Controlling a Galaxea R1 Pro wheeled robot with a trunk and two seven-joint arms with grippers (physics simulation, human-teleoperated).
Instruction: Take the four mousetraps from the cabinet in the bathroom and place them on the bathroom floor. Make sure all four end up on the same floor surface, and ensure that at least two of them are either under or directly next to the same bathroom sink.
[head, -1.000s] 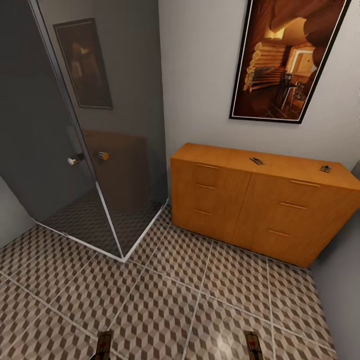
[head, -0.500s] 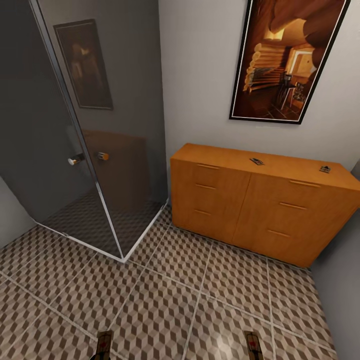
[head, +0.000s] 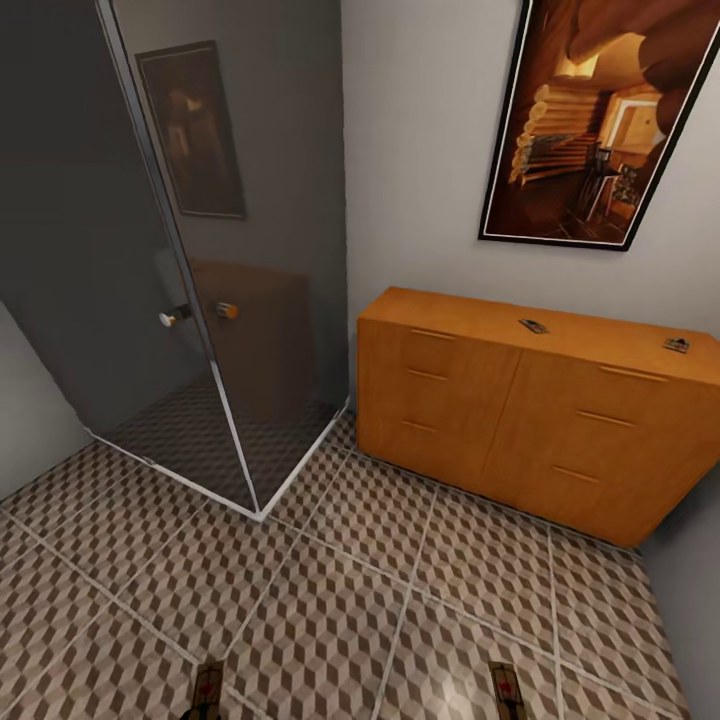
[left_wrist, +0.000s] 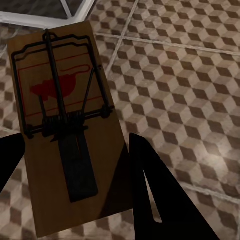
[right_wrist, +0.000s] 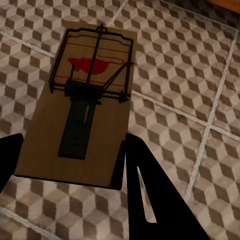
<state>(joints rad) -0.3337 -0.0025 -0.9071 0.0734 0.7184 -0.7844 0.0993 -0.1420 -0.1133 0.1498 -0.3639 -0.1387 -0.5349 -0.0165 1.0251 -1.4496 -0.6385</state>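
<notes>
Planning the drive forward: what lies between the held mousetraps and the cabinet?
Head view: bare patterned floor tiles separate the held mousetraps from the cabinet.

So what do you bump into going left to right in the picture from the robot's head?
Glass shower door → door knob → orange cabinet → first mousetrap on top → second mousetrap on top.

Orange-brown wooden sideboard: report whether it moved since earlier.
No. The sideboard keeps its place under the framed brown painting; the whole view shifted, so the camera moved.
</notes>
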